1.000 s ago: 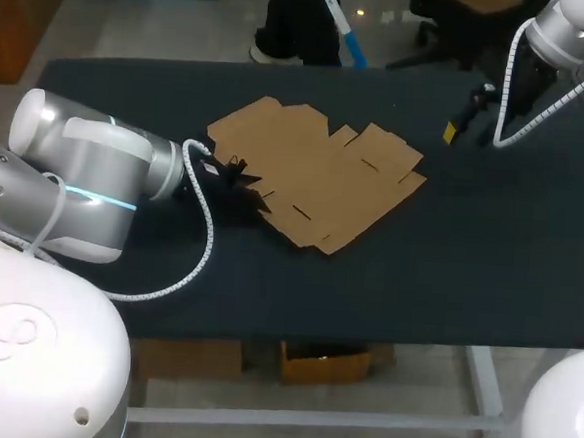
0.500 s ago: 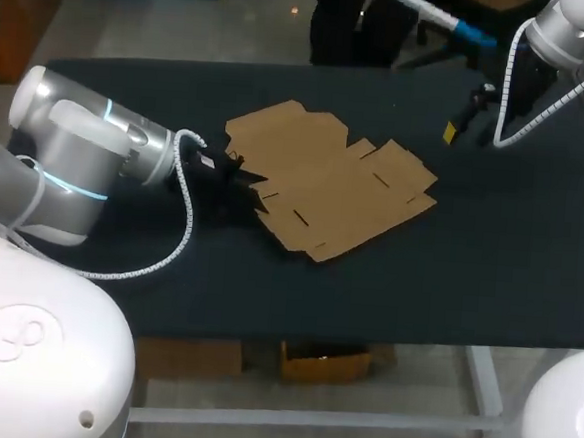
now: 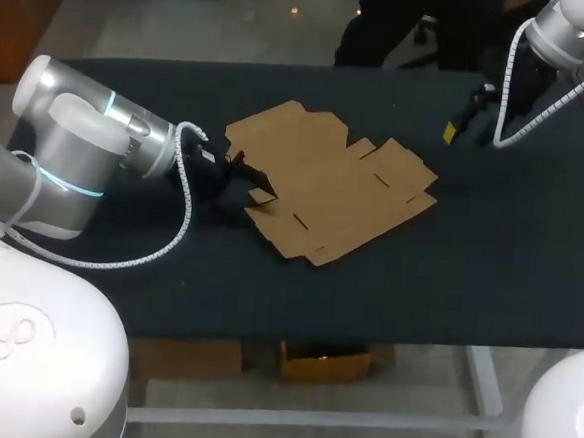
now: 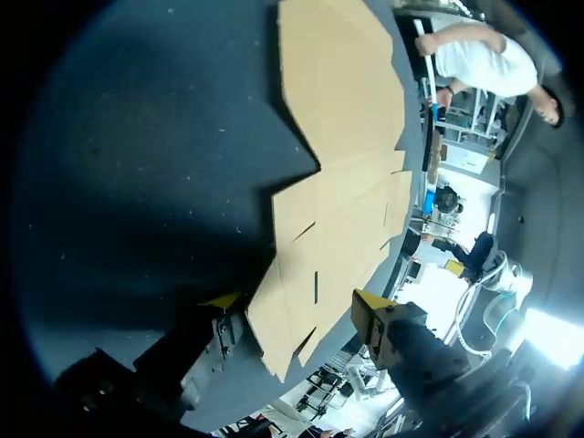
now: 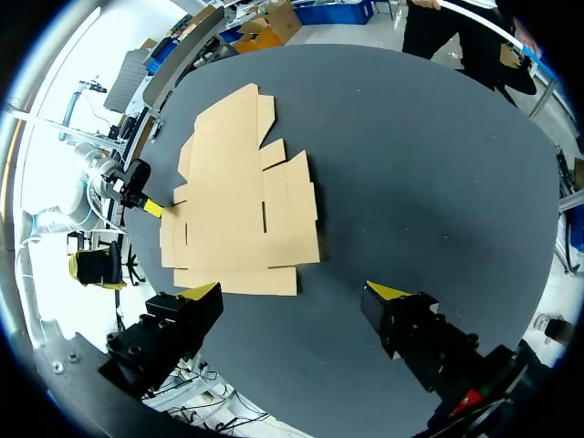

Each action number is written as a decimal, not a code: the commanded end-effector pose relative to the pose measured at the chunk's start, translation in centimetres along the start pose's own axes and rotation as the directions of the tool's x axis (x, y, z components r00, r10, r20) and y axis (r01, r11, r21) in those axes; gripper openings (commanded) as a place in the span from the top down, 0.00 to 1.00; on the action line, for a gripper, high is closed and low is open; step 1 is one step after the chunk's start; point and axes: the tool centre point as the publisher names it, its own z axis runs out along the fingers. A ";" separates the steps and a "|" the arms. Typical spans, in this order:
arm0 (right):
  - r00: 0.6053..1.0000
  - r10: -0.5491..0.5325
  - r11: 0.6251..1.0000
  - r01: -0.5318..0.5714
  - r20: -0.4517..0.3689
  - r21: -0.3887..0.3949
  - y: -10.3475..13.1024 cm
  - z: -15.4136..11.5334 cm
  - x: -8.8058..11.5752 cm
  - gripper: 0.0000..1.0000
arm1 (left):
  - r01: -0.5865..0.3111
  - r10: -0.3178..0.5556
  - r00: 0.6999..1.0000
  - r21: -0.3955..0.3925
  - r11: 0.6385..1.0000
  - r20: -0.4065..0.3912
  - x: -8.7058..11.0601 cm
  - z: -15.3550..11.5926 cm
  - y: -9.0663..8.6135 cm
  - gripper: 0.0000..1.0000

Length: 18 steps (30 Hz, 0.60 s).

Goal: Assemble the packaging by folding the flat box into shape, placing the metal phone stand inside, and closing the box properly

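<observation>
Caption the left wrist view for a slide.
Left claw, open, straddles a corner of the flat cardboard box lying unfolded on the dark table.

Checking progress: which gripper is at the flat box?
The left gripper, open around a corner of the flat box; the right gripper hangs well away from it.

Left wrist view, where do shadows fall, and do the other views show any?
Left wrist view: a dark shadow covers the table beside the flat box, by the left gripper; head view: a dark patch under that gripper; right wrist view: the box looks evenly lit.
</observation>
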 end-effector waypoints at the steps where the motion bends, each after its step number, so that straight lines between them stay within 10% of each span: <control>1: 1.000 0.000 1.000 0.000 0.000 0.000 0.0 0.0 0.0 0.00 | 0.008 -0.007 1.000 0.106 0.994 -0.012 0.0 -0.6 1.7 0.01; 18: 1.000 0.000 1.000 0.000 0.000 0.000 0.0 0.0 0.0 0.00 | 0.049 -0.038 0.998 0.222 0.974 -0.054 -0.3 -1.8 3.6 0.25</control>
